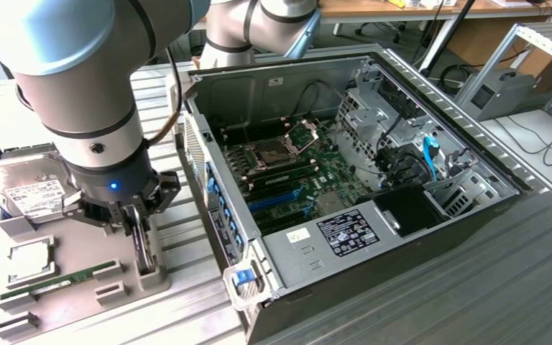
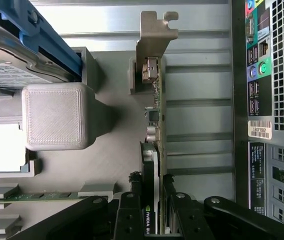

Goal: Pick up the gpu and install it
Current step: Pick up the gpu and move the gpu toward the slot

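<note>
Dark circuit board with silver bracket: gpu (image 2: 154, 115), standing on edge in a slot of the grey holder tray (image 1: 94, 287) just beside the open computer case (image 1: 353, 237), upright presumably for access to both faces. Pinched on both faces by the gripper (image 2: 152, 182). Farther from the case: memory stick (image 1: 60, 280), hard drive (image 1: 31, 190). Under the case, slatted metal bench (image 1: 506, 287); beyond it, wooden desk (image 1: 372, 8).

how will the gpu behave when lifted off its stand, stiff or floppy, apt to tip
Probably stiff: the gpu is a flat board with a metal end bracket. Likely light, being so thin. It stands on edge in the grey tray, so it may tip or bind if pulled crooked, and its exposed components look fragile.
</note>
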You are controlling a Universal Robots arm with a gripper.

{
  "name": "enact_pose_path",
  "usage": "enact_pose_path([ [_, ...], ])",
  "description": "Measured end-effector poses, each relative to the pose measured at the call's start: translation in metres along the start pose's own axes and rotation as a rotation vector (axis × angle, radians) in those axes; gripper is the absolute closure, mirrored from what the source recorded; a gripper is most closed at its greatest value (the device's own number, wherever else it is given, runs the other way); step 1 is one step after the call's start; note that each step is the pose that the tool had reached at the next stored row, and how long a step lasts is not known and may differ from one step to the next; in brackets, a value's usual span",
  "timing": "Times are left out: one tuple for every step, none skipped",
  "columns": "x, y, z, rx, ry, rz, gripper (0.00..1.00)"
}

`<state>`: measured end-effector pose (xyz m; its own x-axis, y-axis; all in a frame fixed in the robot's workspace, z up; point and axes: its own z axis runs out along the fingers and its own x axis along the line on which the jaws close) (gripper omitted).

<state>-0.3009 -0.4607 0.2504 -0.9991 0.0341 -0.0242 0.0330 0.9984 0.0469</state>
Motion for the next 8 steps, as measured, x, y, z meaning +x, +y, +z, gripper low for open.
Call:
enact_pose_path([
  [0.0, 0.0001, -0.0021, 0.0, 0.0, 0.0, 0.73],
  [0.0, 0.0002, -0.0052, 0.0, -0.0001, 0.0, 0.73],
  [0.0, 0.0003, -0.0068, 0.0, -0.0001, 0.0, 0.73],
  [0.0, 0.0004, -0.0097, 0.0, 0.0, 0.0, 0.73],
  [0.0, 0.0006, -0.0133, 0.0, 0.0, 0.0, 0.73],
  [0.0, 0.0008, -0.0172, 0.0, -0.0001, 0.0, 0.73],
  [-0.001, 0.001, -0.0215, -0.0001, -0.0001, 0.0, 0.73],
  [-0.001, 0.0011, -0.0243, 0.0, 0.0, 0.0, 0.73],
])
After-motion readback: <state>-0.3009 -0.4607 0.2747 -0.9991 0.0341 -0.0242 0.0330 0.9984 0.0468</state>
